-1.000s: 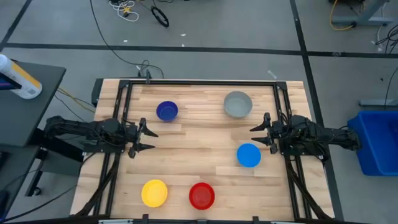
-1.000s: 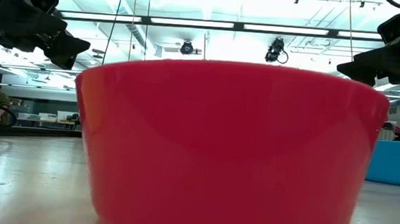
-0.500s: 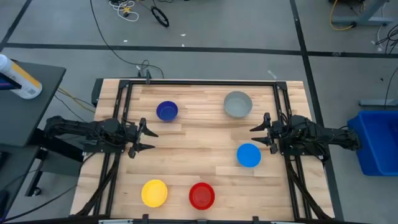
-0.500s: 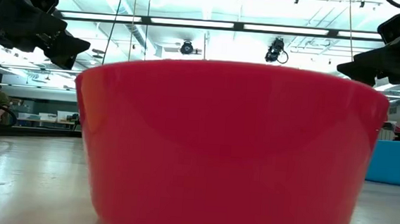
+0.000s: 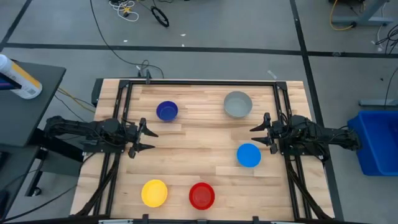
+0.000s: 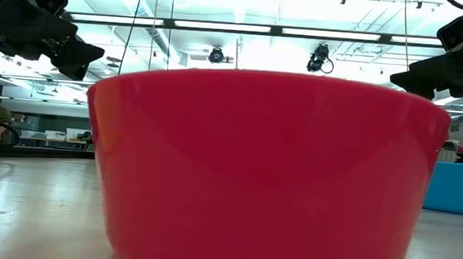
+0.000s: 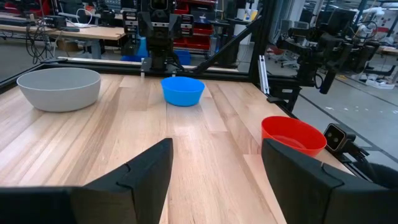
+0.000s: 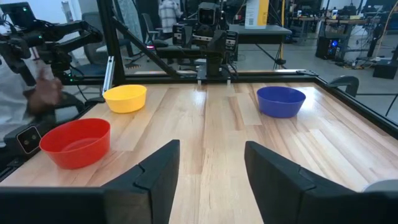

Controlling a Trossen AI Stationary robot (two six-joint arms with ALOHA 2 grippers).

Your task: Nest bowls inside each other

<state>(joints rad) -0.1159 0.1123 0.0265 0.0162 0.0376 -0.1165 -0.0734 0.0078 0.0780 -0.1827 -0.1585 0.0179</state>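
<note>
Five bowls stand apart, upright on their bases, on the wooden table (image 5: 205, 134): dark blue (image 5: 166, 111) at the far left, grey (image 5: 237, 104) at the far right, light blue (image 5: 249, 155) on the right, yellow (image 5: 154, 193) and red (image 5: 201, 195) near the front edge. My left gripper (image 5: 151, 140) waits open at the table's left side, level, pointing right. At the right side my right gripper (image 5: 254, 134) waits open, pointing left. Neither touches a bowl. The red bowl (image 6: 261, 172) fills the low view.
A black metal frame (image 5: 199, 83) runs along the table's far edge and sides. A blue bin (image 5: 378, 140) stands on the floor to the right, and a dark side table (image 5: 28, 106) with a bottle to the left. A person shows at the right wrist view's edge (image 8: 25, 81).
</note>
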